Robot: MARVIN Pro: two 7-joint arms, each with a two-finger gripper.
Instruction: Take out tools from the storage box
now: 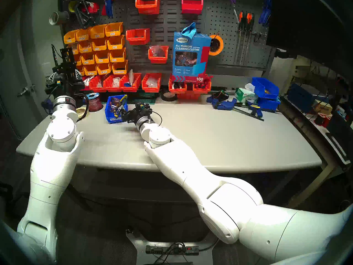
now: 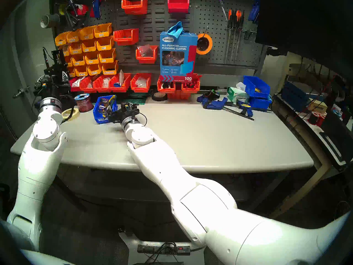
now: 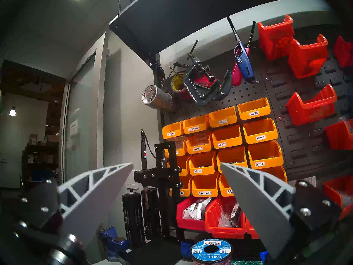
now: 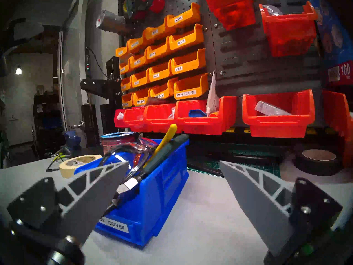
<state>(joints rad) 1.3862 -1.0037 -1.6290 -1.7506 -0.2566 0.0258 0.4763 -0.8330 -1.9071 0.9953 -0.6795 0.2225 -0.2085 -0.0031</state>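
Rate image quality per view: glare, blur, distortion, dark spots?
Head views: heavy fisheye bending the table edge, dark rim, arms glare white, blue bin small but readable. Left wrist: sharp, labels legible, ceiling light flares top left, left gripper open on nothing. Right wrist: background soft, bin label partly hidden by a finger, left side dim; right gripper open.

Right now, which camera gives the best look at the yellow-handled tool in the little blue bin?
The right wrist view: the yellow-handled cutters rise close and sharp from the labelled blue bin. Both head views show only a small yellow curve at the bin's back corner. The left wrist view faces the pegboard and misses them.
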